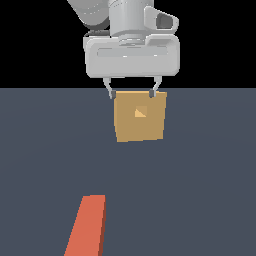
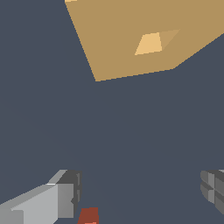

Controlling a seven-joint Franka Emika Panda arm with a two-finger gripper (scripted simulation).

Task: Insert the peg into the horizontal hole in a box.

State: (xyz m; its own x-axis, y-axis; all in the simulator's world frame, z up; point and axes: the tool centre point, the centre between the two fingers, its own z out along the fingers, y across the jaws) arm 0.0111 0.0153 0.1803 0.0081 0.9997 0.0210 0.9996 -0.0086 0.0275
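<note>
The peg (image 1: 87, 226) lies on the dark floor in the exterior view's lower part, only its orange-red part showing; the whitish end is out of view. A small piece of it shows in the wrist view (image 2: 88, 215). The tan box (image 1: 140, 116) stands farther back with its small square hole (image 1: 140, 112) facing the camera; both also show in the wrist view, box (image 2: 113, 39) and hole (image 2: 149, 44). My gripper (image 1: 133, 93) hangs open and empty at the box's top edge, far from the peg. Its fingers (image 2: 61, 199) show spread wide apart.
The dark grey floor (image 1: 200, 190) stretches around the box and peg. Nothing else stands on it.
</note>
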